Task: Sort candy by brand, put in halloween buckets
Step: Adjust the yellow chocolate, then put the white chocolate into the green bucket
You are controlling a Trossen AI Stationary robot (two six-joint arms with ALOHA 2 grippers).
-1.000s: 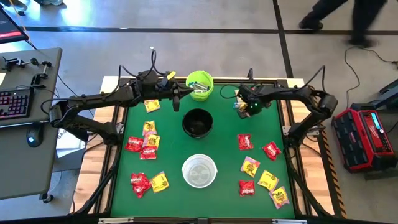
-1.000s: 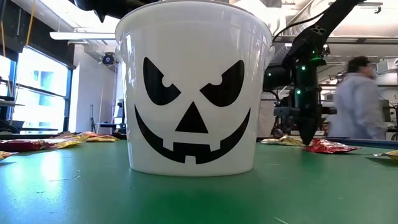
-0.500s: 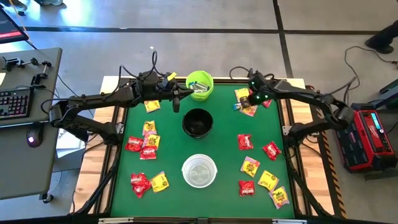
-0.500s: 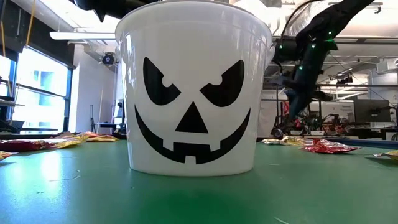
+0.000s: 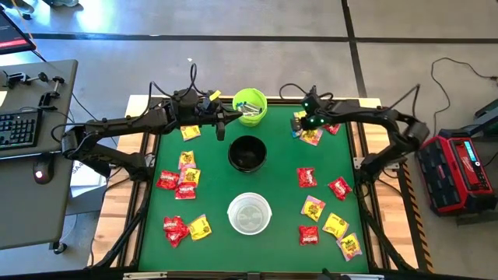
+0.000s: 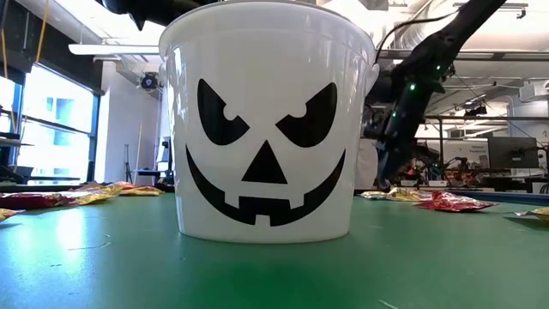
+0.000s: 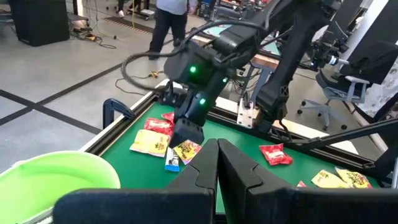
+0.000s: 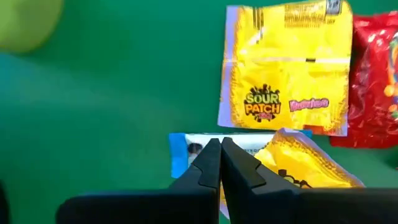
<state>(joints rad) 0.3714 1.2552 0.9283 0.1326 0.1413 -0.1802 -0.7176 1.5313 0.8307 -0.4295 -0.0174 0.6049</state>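
Three buckets stand in a row down the table's middle: lime green (image 5: pixel 250 106) with pale packets inside, black (image 5: pixel 247 153), and white (image 5: pixel 249 213) with a black face (image 6: pixel 268 120). Red and yellow candy packets lie scattered left (image 5: pixel 180 180) and right (image 5: pixel 327 218). My right gripper (image 5: pixel 302 124) (image 8: pixel 219 148) is shut and points down over a pale blue-white packet (image 8: pixel 183 152) in a small pile at the far right, beside a yellow packet (image 8: pixel 286 74) and a red one (image 8: pixel 376 81). My left gripper (image 5: pixel 222 123) (image 7: pixel 216 149) is shut, empty, just left of the green bucket (image 7: pixel 56 177). My right gripper's shut fingers come from above, pointing down at the pale blue-white packet's edge (image 8: pixel 186 142), which lies flat on the table partly under a yellow packet (image 8: pixel 305 167). I cannot tell whether the tips touch it.
A raised frame edges the green table (image 5: pixel 272 257). A red case (image 5: pixel 455 171) stands on the floor to the right, a desk with a keyboard (image 5: pixel 19 128) to the left. Bare green mat lies along the near edge and between the buckets and the candy groups.
My right gripper rose off the far-right candy pile, swung toward the far edge, then came back toward the left and down over the pile's left side. The packets stayed where they lay. A person behind the table walked out of view.
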